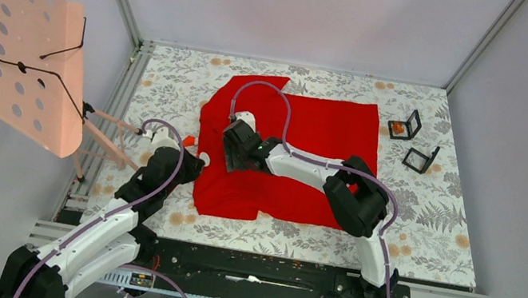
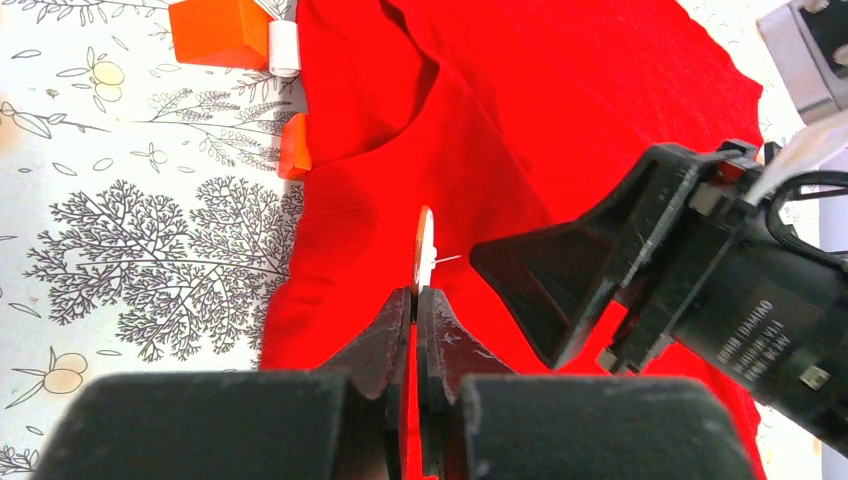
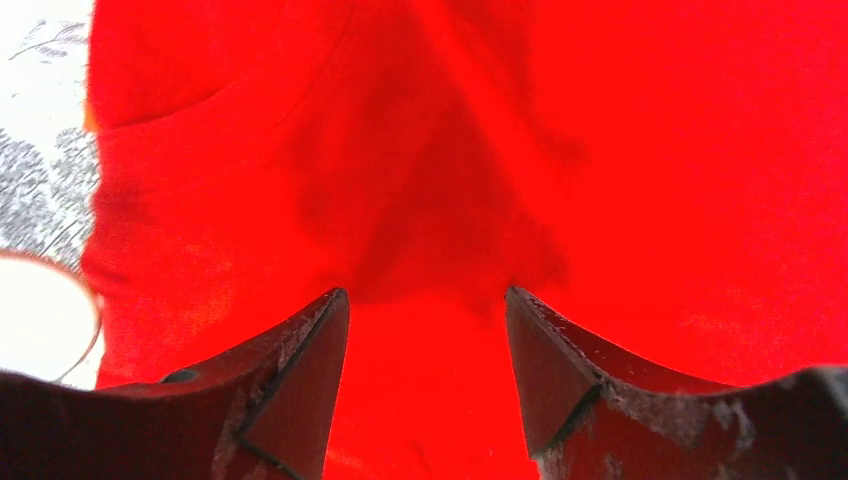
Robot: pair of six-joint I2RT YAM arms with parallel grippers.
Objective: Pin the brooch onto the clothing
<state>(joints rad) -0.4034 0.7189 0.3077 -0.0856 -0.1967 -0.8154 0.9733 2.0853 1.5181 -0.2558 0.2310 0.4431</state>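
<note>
We are seeing the red shirt [image 1: 313, 125] lying spread across the middle of the flowered desk [image 1: 443, 219], its long axis running left to right, with bare desk showing along its right and near edges. Our left pincer [image 2: 417, 300] is clenching the white brooch [image 2: 426, 240] edge-on at the shirt's left edge, its pin pointing toward our right pincer [image 3: 428, 330], which is hanging released over the fabric.

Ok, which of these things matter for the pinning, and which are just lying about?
In use:
shirt
brooch, in the shut left gripper
right gripper, open over the shirt

Lying about:
two black stands
pegboard
orange block
</note>
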